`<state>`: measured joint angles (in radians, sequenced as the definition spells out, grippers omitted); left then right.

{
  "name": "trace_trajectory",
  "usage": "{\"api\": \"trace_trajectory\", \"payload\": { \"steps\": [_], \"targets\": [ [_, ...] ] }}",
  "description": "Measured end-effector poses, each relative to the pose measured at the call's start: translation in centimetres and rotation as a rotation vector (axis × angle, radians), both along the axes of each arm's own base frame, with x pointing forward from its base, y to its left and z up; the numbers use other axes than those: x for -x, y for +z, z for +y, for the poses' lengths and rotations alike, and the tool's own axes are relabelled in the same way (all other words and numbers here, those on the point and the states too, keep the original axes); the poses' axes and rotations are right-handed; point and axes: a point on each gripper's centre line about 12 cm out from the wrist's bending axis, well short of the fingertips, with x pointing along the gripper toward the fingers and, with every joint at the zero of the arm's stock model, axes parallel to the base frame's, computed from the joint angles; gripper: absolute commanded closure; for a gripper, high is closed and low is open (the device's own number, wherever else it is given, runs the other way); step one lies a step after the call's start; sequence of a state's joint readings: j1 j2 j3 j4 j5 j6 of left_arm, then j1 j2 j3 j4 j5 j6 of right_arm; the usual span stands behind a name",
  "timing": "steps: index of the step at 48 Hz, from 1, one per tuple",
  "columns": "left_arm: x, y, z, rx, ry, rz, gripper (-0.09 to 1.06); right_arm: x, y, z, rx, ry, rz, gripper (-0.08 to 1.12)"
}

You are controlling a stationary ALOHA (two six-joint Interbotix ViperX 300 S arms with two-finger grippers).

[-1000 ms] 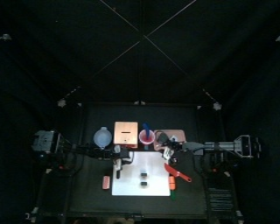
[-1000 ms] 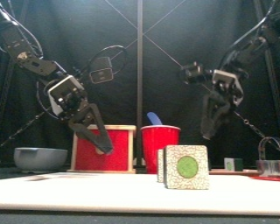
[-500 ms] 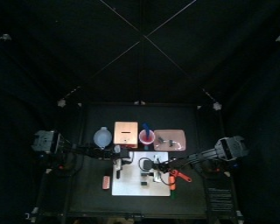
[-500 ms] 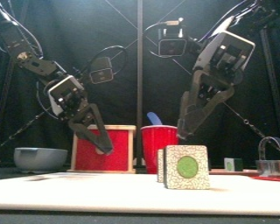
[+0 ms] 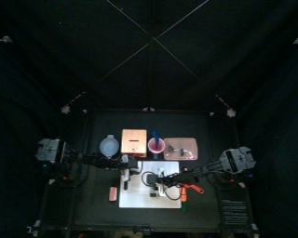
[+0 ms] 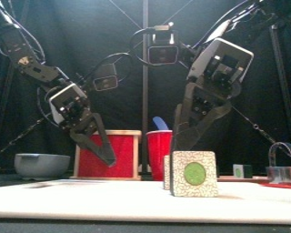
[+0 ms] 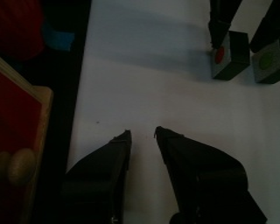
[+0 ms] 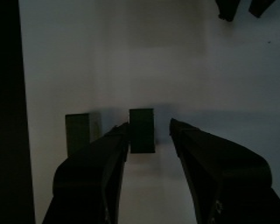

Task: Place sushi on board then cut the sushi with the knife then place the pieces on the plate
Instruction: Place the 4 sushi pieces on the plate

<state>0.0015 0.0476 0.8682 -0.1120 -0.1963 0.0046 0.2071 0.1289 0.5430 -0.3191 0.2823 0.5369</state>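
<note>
Your right gripper (image 8: 149, 127) hangs open over the white cutting board (image 8: 166, 61) with nothing in its hold. Its two jaws are spread a little wider than the one sushi piece (image 8: 142, 138) showing between them, low centre in the right wrist view. That is the relation your next move turns on: the piece lies straight ahead in the gap, a dark upright block, so a short descent and a squeeze should take it. The front view puts the tips about level with the top of the pieces, but you cannot tell from it whether they are down far enough to close.

The second sushi piece (image 8: 77, 136) stands just beside the first, outside the jaw on the frame's left, with a bare strip of board between the two. Keep that jaw off it as you lower, since I judge a nudge would tip it.

In the top view the red toy knife (image 5: 190, 189) lies at the board's right edge. The pink tray (image 5: 182, 146) waits near the board's upper right corner, on the right arm's side, so this arm is the better placed to carry the piece over.

Your left gripper (image 7: 143, 134) hovers over the board's left part, jaws only narrowly apart and empty. It is well apart from both pieces, which sit at the upper right of its wrist view.
</note>
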Motion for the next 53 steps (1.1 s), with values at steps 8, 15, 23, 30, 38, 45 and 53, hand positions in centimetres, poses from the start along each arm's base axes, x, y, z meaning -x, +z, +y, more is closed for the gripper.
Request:
{"api": "trace_trajectory", "payload": {
  "steps": [8,15,23,30,38,45,53],
  "targets": [
    [0.0,0.0,-0.1,-0.001,-0.003,0.000,0.26,-0.1,-1.2,0.2,0.004,0.001,0.030,0.26],
    [0.0,0.0,0.0,0.000,0.000,0.002,0.25,-0.2,-1.8,0.0,0.012,0.000,0.043,0.32],
    [0.0,0.0,0.0,0.000,0.000,0.000,0.25,-0.2,-1.8,-0.2,0.018,-0.010,0.054,0.51],
    [0.0,0.0,-0.1,-0.001,-0.003,0.000,0.26,1.3,-0.7,-2.3,0.052,-0.070,0.114,0.51],
    [0.0,0.0,0.0,0.000,0.000,0.002,0.25,4.7,2.1,-7.1,0.058,-0.212,0.133,0.50],
    [0.0,0.0,0.0,-0.001,-0.001,0.000,0.25,8.3,3.7,-11.2,0.049,-0.346,0.120,0.50],
    [0.0,0.0,-0.1,0.000,-0.002,0.000,0.26,12.9,4.2,-15.7,0.028,-0.531,0.107,0.50]
  ]
}}
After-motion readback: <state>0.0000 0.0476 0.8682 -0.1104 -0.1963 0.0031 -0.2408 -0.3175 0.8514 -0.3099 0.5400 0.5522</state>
